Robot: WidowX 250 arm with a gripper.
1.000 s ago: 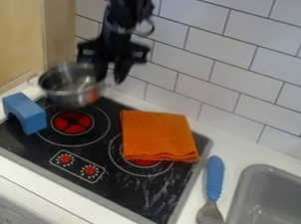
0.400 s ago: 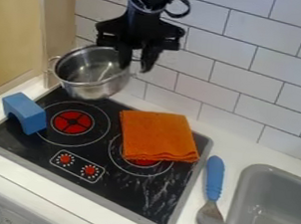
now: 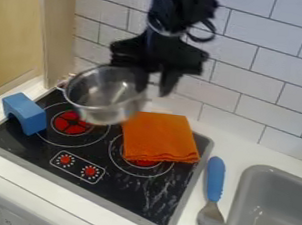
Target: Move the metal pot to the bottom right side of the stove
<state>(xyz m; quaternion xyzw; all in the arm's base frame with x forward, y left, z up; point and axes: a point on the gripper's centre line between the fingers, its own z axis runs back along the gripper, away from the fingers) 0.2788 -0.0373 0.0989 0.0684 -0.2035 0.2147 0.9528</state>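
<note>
A folded orange cloth (image 3: 161,140) covers part of the right burner. At the left edge there is a blue arch block (image 3: 25,113). A blue-handled spoon (image 3: 213,196) lies beside the grey sink (image 3: 270,211).

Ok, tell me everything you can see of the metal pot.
The metal pot is round, silvery and shiny, like steel, with no lid, its open top showing reflections on the inner wall. A small loop handle sticks out at its left. It hangs over the back of the stove, held at its right side by the tool. Whether its base touches the orange cloth is unclear.
</note>
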